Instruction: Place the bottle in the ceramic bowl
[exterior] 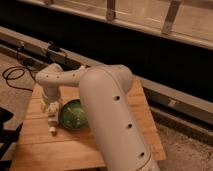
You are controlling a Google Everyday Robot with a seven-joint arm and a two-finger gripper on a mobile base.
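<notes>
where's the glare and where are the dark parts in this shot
Camera view: warm, dim light; the ceramic bowl has a glossy inside that throws small glints; the arm has the brightest surface, its white shell; the wall band behind the table is almost black. The tool hangs at the bowl's left rim, just above the pale bottle.

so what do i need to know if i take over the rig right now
End effector: low over the left part of the wooden table, just left of the ceramic bowl.
Bottle: directly under the end effector, lying flat on the table, cap end toward the camera, beside the bowl and not in it.
Bowl: on the table, partly hidden by the arm; nothing shows in the visible part.
Done: bottle brought next to the bowl.
Left: shift it right over the rim and set it inside the bowl.
</notes>
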